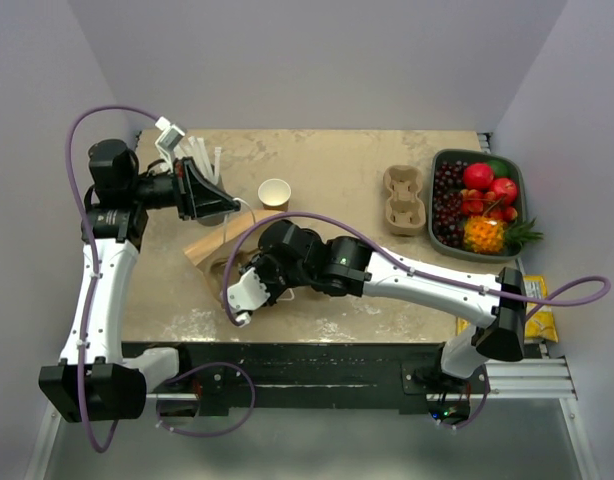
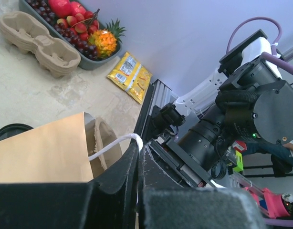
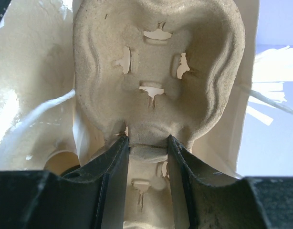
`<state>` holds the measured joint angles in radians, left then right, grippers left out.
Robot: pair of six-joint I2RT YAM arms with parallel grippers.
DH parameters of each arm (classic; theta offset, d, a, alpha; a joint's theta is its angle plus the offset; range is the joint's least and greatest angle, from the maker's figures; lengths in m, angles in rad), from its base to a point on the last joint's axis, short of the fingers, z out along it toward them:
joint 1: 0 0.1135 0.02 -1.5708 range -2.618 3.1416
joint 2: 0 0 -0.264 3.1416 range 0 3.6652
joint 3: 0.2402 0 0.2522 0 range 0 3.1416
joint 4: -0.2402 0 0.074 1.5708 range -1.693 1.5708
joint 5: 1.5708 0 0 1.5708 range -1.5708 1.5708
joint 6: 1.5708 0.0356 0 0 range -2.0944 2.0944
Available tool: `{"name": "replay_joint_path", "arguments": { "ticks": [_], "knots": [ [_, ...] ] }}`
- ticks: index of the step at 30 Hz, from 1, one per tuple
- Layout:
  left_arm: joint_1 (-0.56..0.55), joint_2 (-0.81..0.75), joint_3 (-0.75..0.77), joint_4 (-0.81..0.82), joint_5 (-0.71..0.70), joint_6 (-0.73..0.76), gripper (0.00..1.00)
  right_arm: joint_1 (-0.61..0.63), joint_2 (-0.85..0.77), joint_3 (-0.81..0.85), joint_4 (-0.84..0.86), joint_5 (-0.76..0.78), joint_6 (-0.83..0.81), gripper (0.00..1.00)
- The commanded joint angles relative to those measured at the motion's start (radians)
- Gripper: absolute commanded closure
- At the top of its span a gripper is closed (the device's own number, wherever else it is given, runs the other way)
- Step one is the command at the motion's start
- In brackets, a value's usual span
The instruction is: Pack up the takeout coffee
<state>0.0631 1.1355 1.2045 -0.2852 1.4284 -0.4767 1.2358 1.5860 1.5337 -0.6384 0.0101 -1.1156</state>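
Bag lies left of centre. The left gripper (image 2: pixel 139 149) is clenched on the white cord handle (image 2: pixel 113 145) of the brown paper bag (image 2: pixel 41 150). In the bag mouth, the right gripper (image 3: pixel 147 143) is clamped on the centre rib of a pulp cup carrier (image 3: pixel 158 71). Of the takeout coffee (image 2: pixel 10 131), the pale round top and part of the brown body show, just past the bag's edge.
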Motion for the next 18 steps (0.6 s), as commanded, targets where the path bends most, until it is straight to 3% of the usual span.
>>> {"name": "replay_joint_path", "arguments": {
  "ticks": [1,6,18],
  "knots": [
    [0.007,-0.003,0.081,-0.058,-0.032,0.064,0.91,-0.001,0.002,0.075,0.008,0.011,-0.023,1.0],
    [0.007,0.063,0.2,-0.313,-0.103,0.266,1.0,-0.001,0.046,0.131,0.022,0.021,-0.042,1.0],
    [0.007,0.07,0.216,-0.394,-0.164,0.344,1.0,0.044,0.045,0.111,0.092,0.169,-0.184,1.0]
  ]
}}
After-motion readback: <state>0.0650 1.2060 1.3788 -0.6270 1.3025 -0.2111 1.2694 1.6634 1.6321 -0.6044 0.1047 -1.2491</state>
